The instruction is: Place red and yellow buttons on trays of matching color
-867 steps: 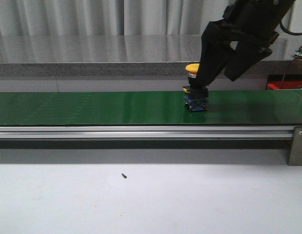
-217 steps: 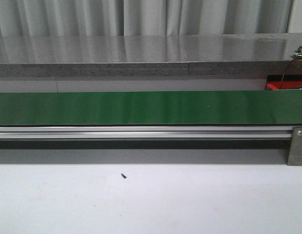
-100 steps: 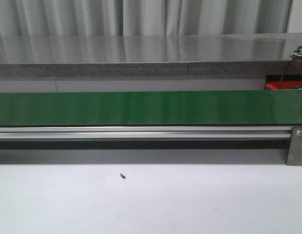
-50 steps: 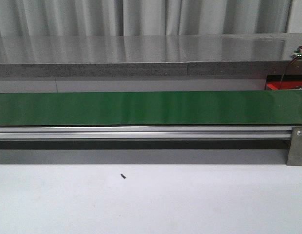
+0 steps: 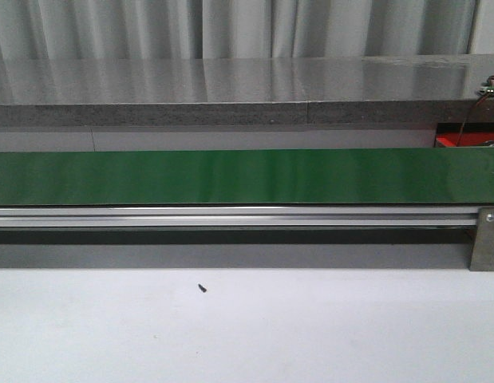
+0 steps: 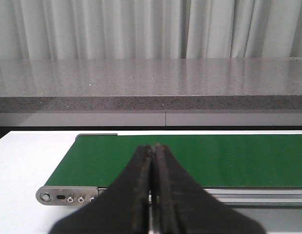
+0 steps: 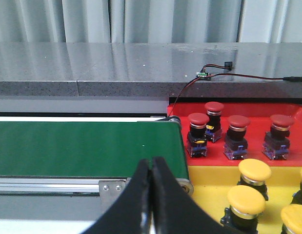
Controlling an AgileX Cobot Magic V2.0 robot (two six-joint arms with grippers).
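Ahead of you, the green conveyor belt [image 5: 231,176] runs bare. Beside its end, the red tray [image 7: 248,116] holds four red buttons [image 7: 198,134] and the yellow tray [image 7: 211,183] yellow buttons [image 7: 246,204]. Left gripper [image 6: 152,151] and right gripper [image 7: 151,165] both show jaws pressed together, holding nothing.

Green belt [image 5: 231,177]; red tray [image 7: 248,114], yellow tray [image 7: 209,187] (buttons [image 7: 198,118] matching).
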